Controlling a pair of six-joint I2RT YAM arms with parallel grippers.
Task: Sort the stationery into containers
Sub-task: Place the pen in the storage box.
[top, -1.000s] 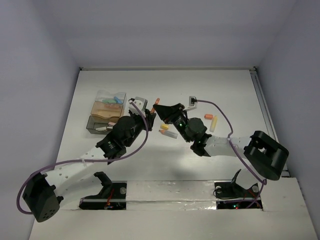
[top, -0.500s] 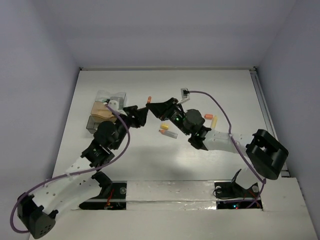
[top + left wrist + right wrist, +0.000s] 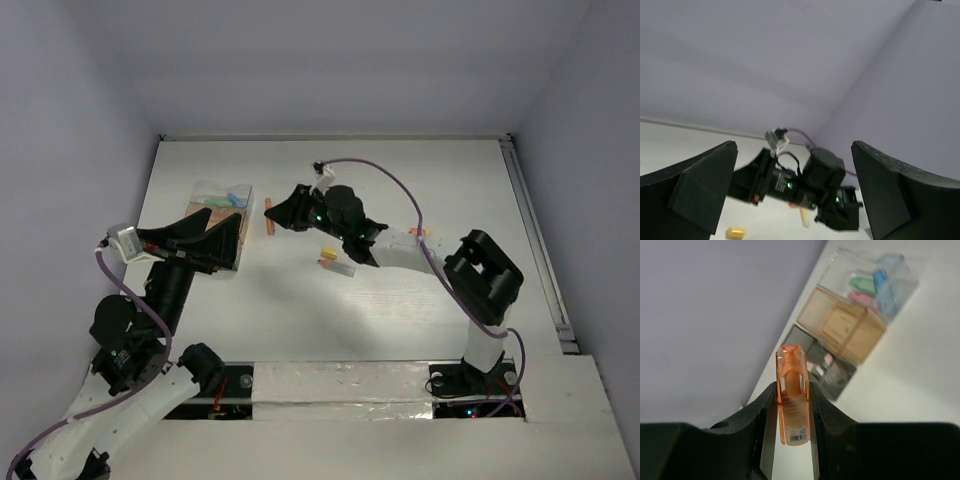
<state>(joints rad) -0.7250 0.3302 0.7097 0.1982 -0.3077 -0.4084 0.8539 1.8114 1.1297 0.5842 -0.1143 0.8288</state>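
Right gripper clenched on orange piece, now carried over beside the container. Left gripper has sprung wide and backed off: empty, having just let go of the orange piece. Right wrist shows several sorted pieces (green, blue, pink, white) inside. In top view the left gripper hides the container's near half.

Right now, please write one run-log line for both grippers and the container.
left gripper: open, empty | right gripper: shut on orange translucent plastic piece, held outside the box | clear plastic compartment box: green, blue, pink, white pieces inside
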